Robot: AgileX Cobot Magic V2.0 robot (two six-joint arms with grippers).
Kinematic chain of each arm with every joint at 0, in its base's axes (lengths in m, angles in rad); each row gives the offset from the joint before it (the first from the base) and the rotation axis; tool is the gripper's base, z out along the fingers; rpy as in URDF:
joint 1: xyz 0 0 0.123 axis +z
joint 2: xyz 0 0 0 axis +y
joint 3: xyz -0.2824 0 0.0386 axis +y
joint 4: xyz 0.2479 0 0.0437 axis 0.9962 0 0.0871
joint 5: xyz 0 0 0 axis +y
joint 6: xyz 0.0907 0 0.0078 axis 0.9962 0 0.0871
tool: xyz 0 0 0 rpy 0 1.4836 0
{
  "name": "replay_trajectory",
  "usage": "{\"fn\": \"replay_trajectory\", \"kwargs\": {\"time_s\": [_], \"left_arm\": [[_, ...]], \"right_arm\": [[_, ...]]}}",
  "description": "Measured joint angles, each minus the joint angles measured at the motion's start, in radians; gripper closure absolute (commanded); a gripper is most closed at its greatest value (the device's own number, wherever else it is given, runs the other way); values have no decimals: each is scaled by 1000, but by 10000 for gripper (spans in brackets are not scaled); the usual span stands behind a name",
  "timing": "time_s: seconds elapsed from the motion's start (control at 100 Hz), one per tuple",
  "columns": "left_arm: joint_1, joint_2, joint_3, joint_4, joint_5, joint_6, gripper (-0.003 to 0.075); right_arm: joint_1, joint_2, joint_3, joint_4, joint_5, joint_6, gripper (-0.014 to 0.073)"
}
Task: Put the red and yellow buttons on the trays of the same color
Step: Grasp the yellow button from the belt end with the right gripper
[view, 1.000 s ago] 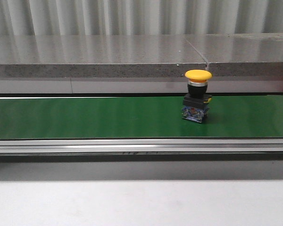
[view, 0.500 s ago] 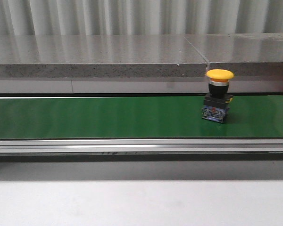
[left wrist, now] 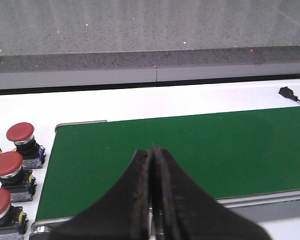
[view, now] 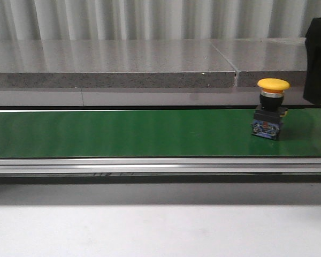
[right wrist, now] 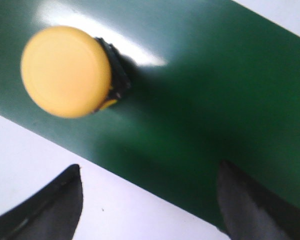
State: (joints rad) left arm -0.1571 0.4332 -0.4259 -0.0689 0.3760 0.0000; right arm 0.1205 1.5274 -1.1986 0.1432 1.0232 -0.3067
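Green conveyor belt [view: 123, 134] before a grey stone ledge [view: 112, 64] and corrugated wall. Yellow button [view: 270, 108]: upright, cap up, near belt's right end. Right gripper [right wrist: 150, 200] spread wide to the right of it; left gripper [left wrist: 151, 195] closed, empty.

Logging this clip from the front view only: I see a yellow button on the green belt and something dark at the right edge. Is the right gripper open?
Observer: Yes, the right gripper is open to the right of the yellow button, not touching it.
Operator: And the left gripper?
Observer: The left gripper is shut and empty over the green belt.
Operator: Any red buttons?
Observer: Three red buttons stand beside the belt's end.
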Motion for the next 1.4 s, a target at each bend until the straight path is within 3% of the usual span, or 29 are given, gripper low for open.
{"fn": "replay_trajectory", "kwargs": {"time_s": [0.39, 0.46, 0.61, 0.68, 0.93, 1.12, 1.4], "left_arm": [[0, 0, 0, 0, 0, 0, 740], [0, 0, 0, 0, 0, 0, 740], [0, 0, 0, 0, 0, 0, 740], [0, 0, 0, 0, 0, 0, 740], [0, 0, 0, 0, 0, 0, 740], [0, 0, 0, 0, 0, 0, 740], [0, 0, 0, 0, 0, 0, 740]], "right_arm": [[33, 80, 0, 0, -127, -2, 57], [33, 87, 0, 0, -148, -2, 124], [33, 89, 0, 0, -167, -2, 374], [33, 89, 0, 0, -165, -2, 449], [18, 79, -2, 0, -117, 31, 477], [-83, -13, -2, -34, -81, 138, 477], [-364, -120, 22, -143, -71, 288, 477]]}}
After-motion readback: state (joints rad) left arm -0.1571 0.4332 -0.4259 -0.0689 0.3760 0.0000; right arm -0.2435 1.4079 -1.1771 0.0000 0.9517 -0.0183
